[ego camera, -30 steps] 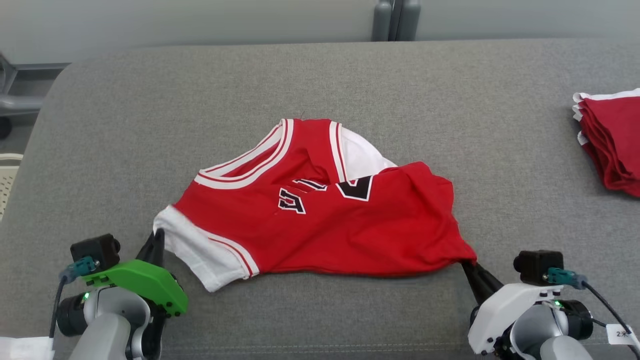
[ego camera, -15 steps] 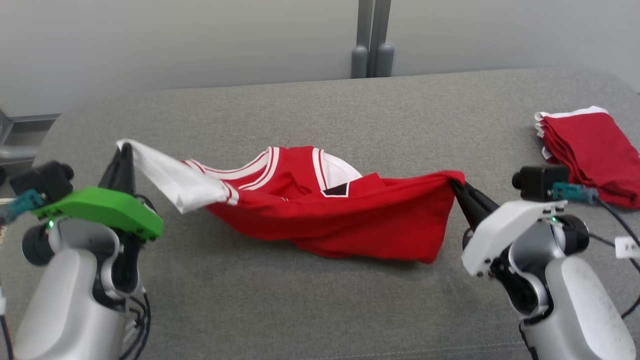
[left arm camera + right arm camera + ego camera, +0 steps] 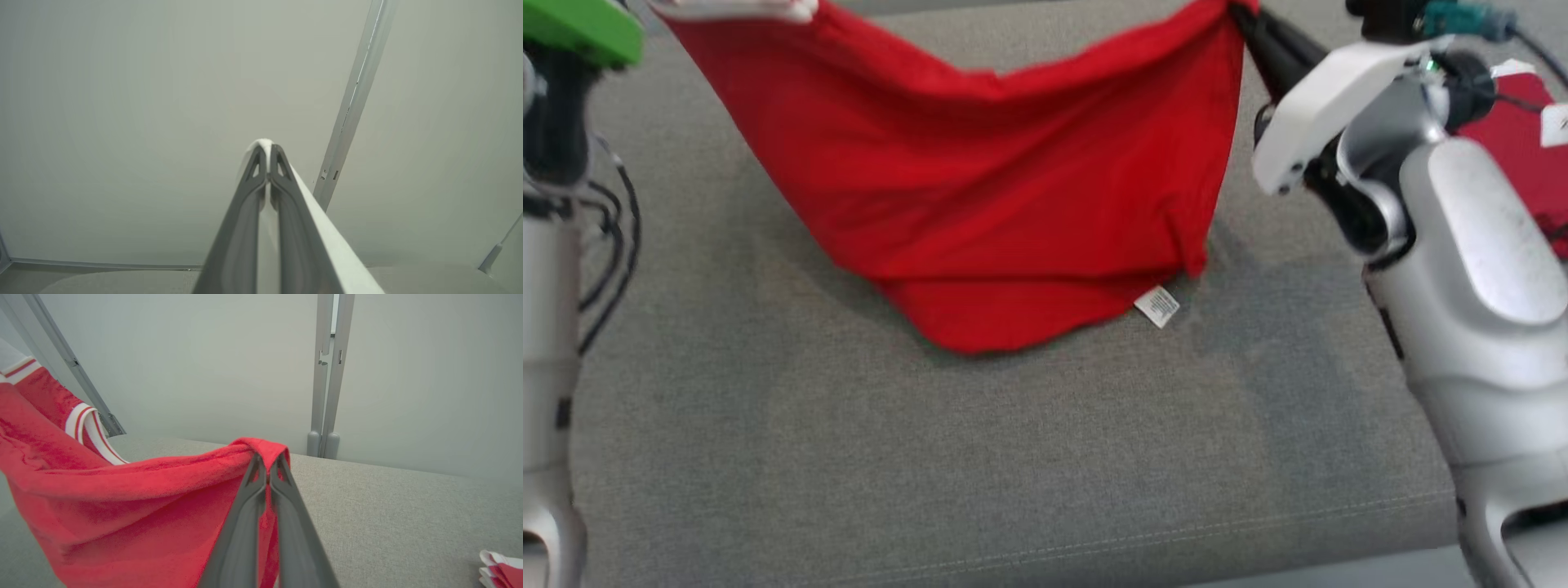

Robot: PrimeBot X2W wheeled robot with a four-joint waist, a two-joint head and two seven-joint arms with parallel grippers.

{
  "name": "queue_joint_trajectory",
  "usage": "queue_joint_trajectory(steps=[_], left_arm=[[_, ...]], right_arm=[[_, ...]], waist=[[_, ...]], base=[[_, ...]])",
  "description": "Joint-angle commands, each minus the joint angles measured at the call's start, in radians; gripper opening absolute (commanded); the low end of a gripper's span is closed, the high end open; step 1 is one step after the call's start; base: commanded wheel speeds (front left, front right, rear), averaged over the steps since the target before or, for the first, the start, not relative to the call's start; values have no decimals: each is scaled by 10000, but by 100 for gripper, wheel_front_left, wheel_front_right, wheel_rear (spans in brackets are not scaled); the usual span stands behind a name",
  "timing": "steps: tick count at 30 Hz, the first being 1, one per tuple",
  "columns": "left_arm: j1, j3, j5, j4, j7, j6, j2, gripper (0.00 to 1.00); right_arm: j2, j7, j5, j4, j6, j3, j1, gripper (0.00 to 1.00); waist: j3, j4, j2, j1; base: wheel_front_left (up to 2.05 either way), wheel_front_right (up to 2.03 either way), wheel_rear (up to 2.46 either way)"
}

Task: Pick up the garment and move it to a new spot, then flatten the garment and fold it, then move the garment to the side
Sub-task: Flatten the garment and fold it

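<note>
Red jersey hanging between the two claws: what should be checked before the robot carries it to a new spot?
1. Left claw shut on the jersey, at its white edge: ok.
2. Right claw shut on a red corner: ok.
3. Jersey clear of the cushion: cannot tell; its lowest fold hangs close.
4. Top edge taut: not ok, it sags in the middle.
5. Red stack apart from the jersey: ok.
</note>
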Motion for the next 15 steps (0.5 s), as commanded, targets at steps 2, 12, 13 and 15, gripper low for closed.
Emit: queue_joint_trajectory(steps=[2,12,13,15], left_arm=[[-1288,20,228,189,-100,-98,159,0],[-4820,224,816,1141,-850,-35,447,0],[-5121,299,790,1276,-980,4,426,0],[-5670,322,928,1543,-1286,3,464,0]], right_arm=[[-167,-506,-277,511,-1,90,-1231,0],[-128,-2557,-1361,2647,-3,-386,-4724,0],[-125,-2768,-1543,2897,-3,-481,-5045,0],[-50,-3242,-1846,3364,-4,-728,-5663,0]], waist=[[1965,-498,0,-1],[3139,-727,0,-1],[3174,-741,0,-1],[3214,-768,0,-1]], base=[[0,0,0],[0,0,0],[0,0,0],[0,0,0]])
